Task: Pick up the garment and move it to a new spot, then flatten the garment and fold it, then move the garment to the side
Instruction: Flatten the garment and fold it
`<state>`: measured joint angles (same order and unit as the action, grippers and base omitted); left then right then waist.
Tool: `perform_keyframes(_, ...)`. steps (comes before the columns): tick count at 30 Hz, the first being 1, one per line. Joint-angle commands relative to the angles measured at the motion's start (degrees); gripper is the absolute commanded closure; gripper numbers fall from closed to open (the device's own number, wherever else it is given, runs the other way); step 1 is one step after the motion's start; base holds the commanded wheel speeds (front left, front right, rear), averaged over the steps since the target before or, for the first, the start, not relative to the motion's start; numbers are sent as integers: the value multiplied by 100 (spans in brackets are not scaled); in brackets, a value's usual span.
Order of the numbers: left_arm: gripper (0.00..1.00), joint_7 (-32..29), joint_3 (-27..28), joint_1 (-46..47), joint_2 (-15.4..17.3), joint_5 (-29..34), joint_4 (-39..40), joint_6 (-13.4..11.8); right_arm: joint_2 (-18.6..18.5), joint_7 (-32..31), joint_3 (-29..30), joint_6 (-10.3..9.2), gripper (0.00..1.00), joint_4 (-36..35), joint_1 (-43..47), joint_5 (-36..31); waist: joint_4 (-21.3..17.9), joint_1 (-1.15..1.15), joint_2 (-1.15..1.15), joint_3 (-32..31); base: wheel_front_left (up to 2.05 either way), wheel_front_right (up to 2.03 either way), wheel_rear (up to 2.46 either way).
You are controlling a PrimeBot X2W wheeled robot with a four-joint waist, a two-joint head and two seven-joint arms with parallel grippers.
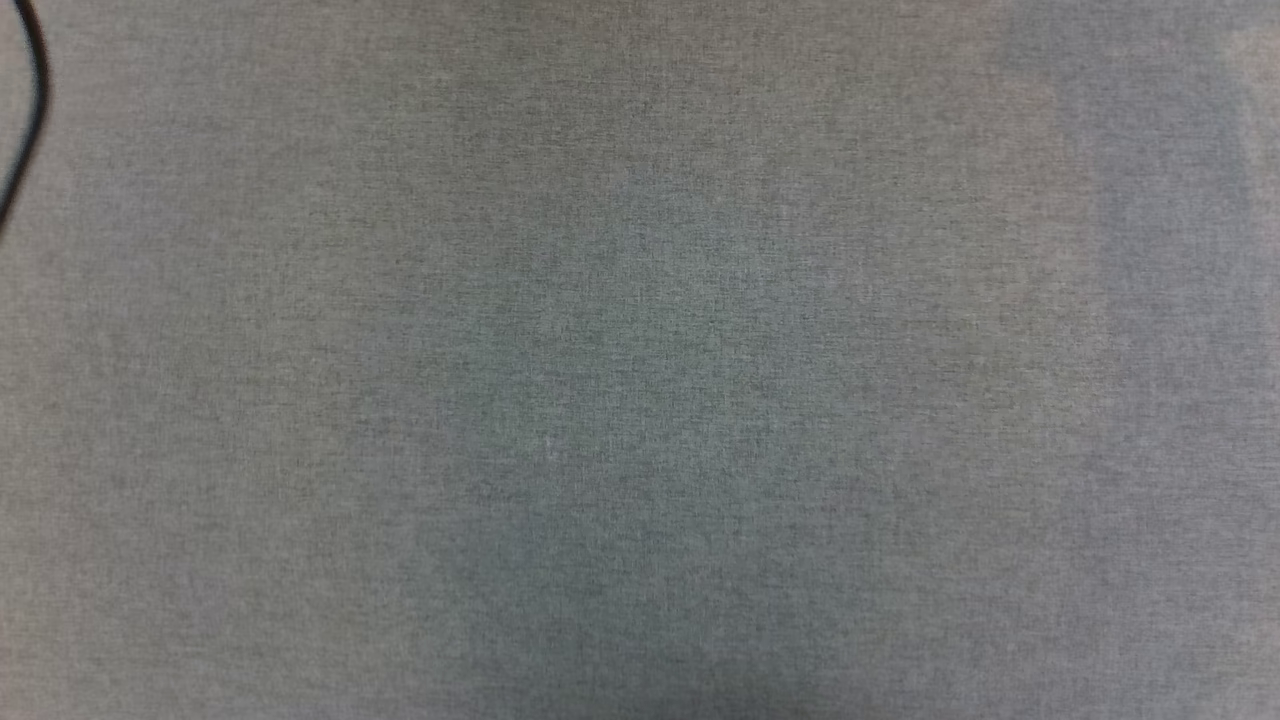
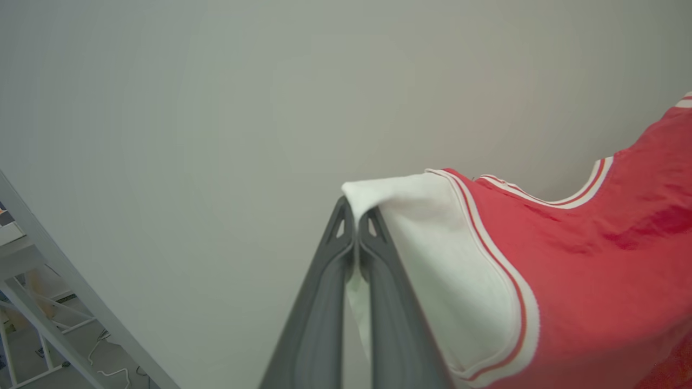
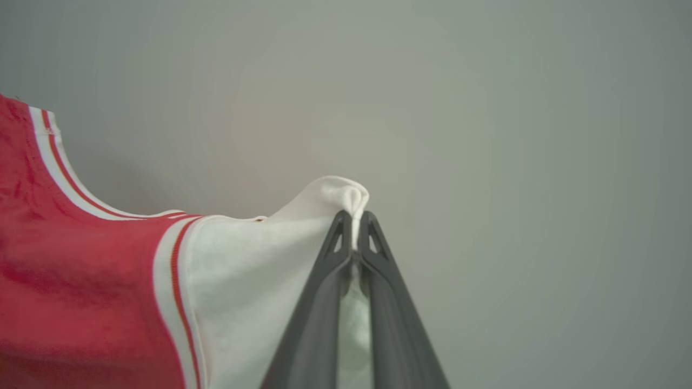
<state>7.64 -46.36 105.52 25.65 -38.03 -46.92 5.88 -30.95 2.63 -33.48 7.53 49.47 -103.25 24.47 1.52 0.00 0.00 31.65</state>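
- Both pairs of jaws are pressed together on cloth. Our left gripper is clamped on a fold of one white sleeve of the garment, with the fabric bunched over the tips and showing in the slit between the fingers.
- Our right gripper is clamped the same way on the other sleeve. A small knob of white cloth stands out above its tips, and more white shows between its fingers.
- We hold the garment stretched between our two grippers. From the left gripper its red body runs off to the right, and from the right gripper it runs off to the left.
- Red-and-white striped trim marks the seam where each sleeve joins the red body, and the same trim edges the curved neckline between the shoulders.
- We see no print on the red cloth that faces the wrist cameras.
- Behind the garment in both wrist views lies a plain pale surface. We cannot tell whether it is a wall or a tabletop, or whether any part of the garment rests on something.
- At the lower left of the left wrist view we see a white frame and a patch of floor with thin cords on it.
- Our head view looks down on grey woven cloth, with a black cable curving across its far left corner.
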Motion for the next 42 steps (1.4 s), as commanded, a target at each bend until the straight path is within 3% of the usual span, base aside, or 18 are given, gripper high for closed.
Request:
perform_keyframes(1,100,94,-27,-280,-27,-79,-84,38,56,130,-62,-4,100,88,244,151,4,0,0,-16,0,0,0)
perform_keyframes(9,100,544,-104,-1539,52,-343,-298,99,285,574,-596,-4,100,256,1399,888,-35,0,0,-374,0,0,0)
perform_keyframes(17,100,713,0,-3300,207,-639,37,14,297,958,-1169,-4,100,-4,2899,1597,-21,0,0,-995,0,0,0)
perform_keyframes(21,100,730,123,-4347,347,-781,482,-183,193,1053,-1458,-4,100,-292,3736,1900,-25,0,0,-1336,0,0,0)
perform_keyframes(29,100,734,389,-6582,547,-947,1707,-811,-122,1171,-1816,-4,100,-917,5364,2301,-10,0,0,-1948,0,0,0)
perform_keyframes(42,100,735,591,-9117,885,-1296,2757,-1444,-558,1229,-1377,-4,100,-1427,7777,2552,-54,0,0,-2637,0,0,0)
